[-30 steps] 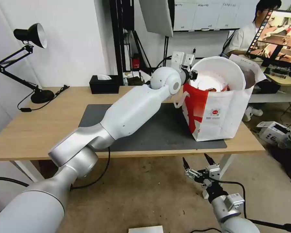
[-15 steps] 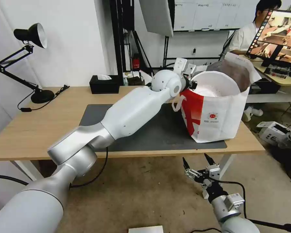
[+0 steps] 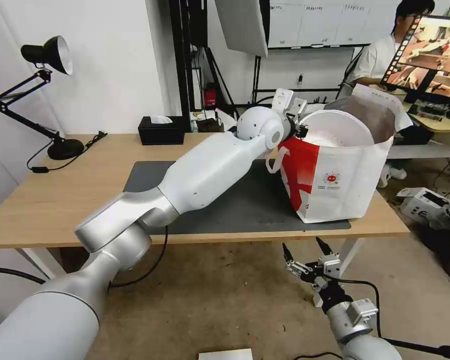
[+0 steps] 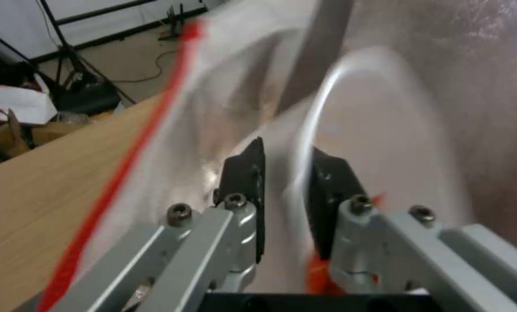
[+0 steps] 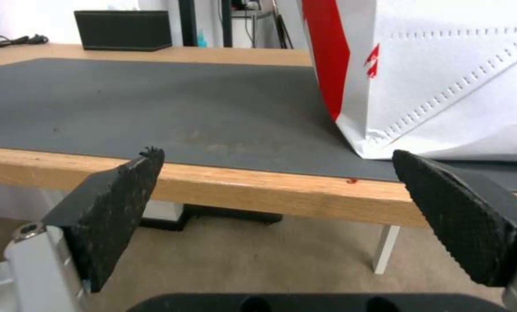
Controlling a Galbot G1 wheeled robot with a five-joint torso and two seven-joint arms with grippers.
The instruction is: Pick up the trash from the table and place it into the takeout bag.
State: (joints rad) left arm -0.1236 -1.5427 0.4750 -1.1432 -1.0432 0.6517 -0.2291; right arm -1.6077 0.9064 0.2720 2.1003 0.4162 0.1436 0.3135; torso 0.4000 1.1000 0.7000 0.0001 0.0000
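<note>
The takeout bag (image 3: pixel 335 190) stands on the right end of the table (image 3: pixel 60 200), on the dark mat (image 3: pixel 245 210). A white round bowl (image 3: pixel 337 129) sits steeply tilted in the bag's open mouth. My left gripper (image 3: pixel 301 131) is at the bag's near-left rim, opening at the bowl's edge. In the left wrist view the black pads (image 4: pixel 249 173) are either side of the thin white rim of the bowl (image 4: pixel 385 143), with the gripper (image 4: pixel 287 151) against the foil lining. My right gripper (image 3: pixel 305 252) hangs open below the table's front edge, nothing between its fingers (image 5: pixel 275 173).
A black tissue box (image 3: pixel 161 130) and a black desk lamp (image 3: pixel 50 55) stand at the back left of the table. A white box (image 3: pixel 420 202) lies on the floor to the right. The bag's white side (image 5: pixel 443 86) rises just past the table edge.
My left gripper has lowered and tipped the bowl deeper into the bag's mouth, and the bag's top has shifted with it. The right arm has not moved.
</note>
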